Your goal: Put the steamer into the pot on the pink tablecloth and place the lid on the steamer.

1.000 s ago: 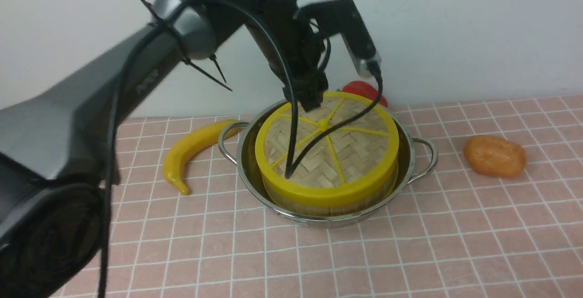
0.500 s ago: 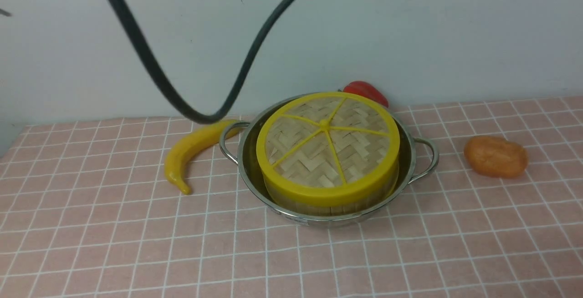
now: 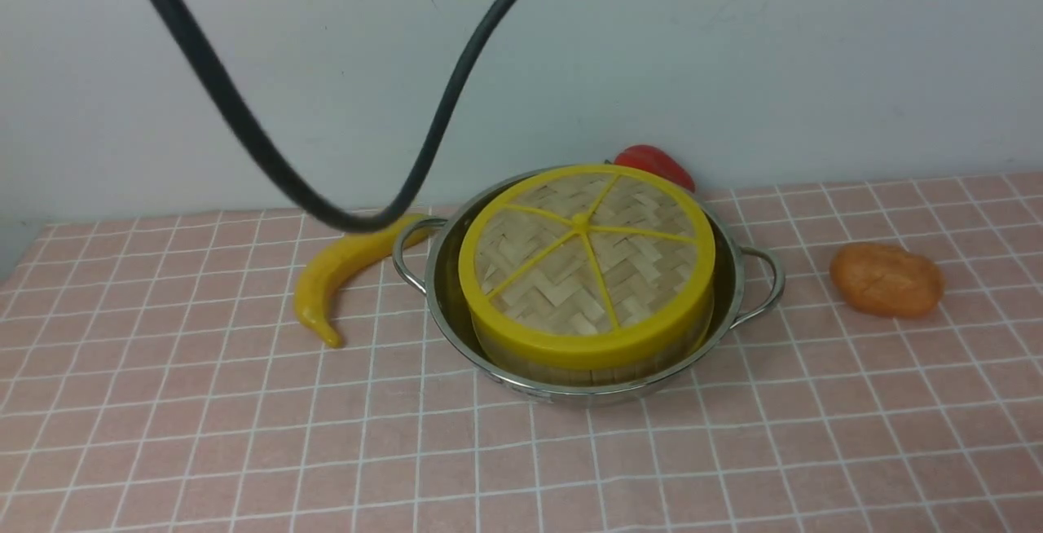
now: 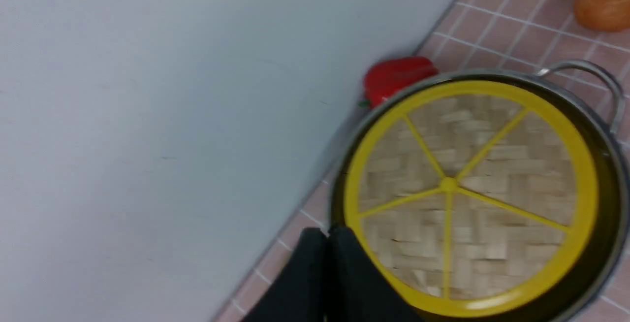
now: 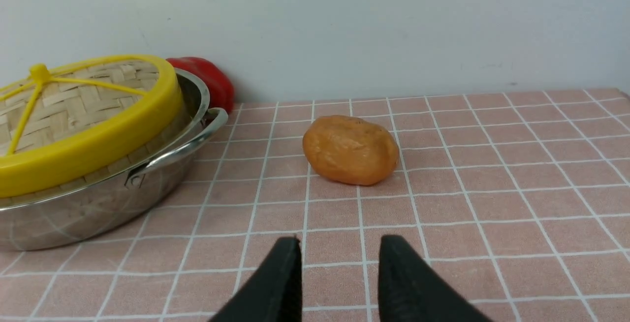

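The shiny pot (image 3: 737, 272) stands on the pink tablecloth (image 3: 521, 468). Inside it sits the steamer (image 3: 587, 368), only its bamboo wall showing under the lid (image 3: 583, 260), which lies flat on top with its yellow spokes up. The steamer's contents are hidden. My left gripper (image 4: 327, 231) hangs high above the lid's edge, shut and empty, out of the front view. My right gripper (image 5: 339, 245) is open and empty, low over the cloth to the right of the pot (image 5: 98, 209).
A yellow banana (image 3: 338, 268) lies left of the pot. A red pepper (image 3: 652, 162) rests behind it against the white wall. An orange potato-like lump (image 3: 886, 279) sits to the right. A black cable (image 3: 244, 125) loops down from the raised left arm.
The left arm has risen from the lid and left the front view, its gripper now shut. The lid stays on the steamer. The right gripper has not moved.
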